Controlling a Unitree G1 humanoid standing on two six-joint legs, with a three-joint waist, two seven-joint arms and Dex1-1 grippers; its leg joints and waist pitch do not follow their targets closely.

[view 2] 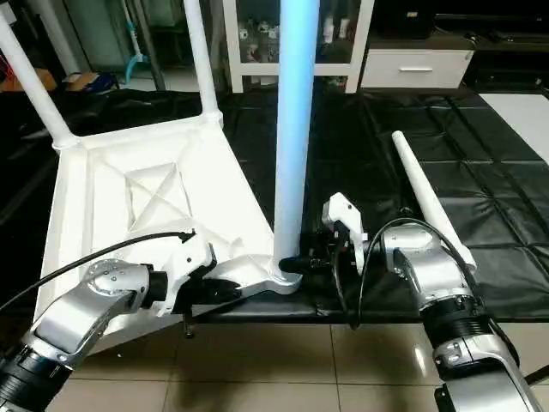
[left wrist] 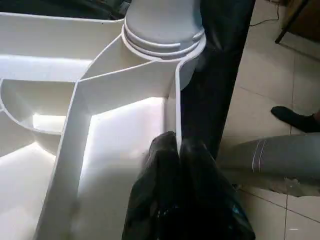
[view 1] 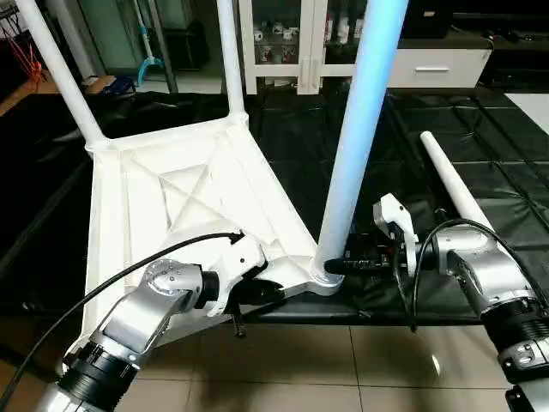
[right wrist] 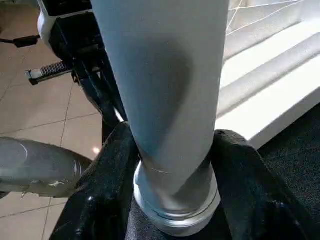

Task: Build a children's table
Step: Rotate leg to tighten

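Between right hand [right wrist: 170, 200] fingers: upright leg [view 1: 356, 146], base in tabletop [view 1: 171, 206] socket.

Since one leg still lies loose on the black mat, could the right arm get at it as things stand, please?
Probably not yet: the right gripper straddles the base of the upright leg in its corner socket. Otherwise the loose leg lies unobstructed beside that arm.

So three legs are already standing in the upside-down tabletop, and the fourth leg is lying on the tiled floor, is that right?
Not quite. Three legs do stand in the upside-down tabletop, the nearest with the right gripper at its base. But the fourth leg lies on the black mat, to the robot's right, not on the tiled floor. The right eye view shows it.
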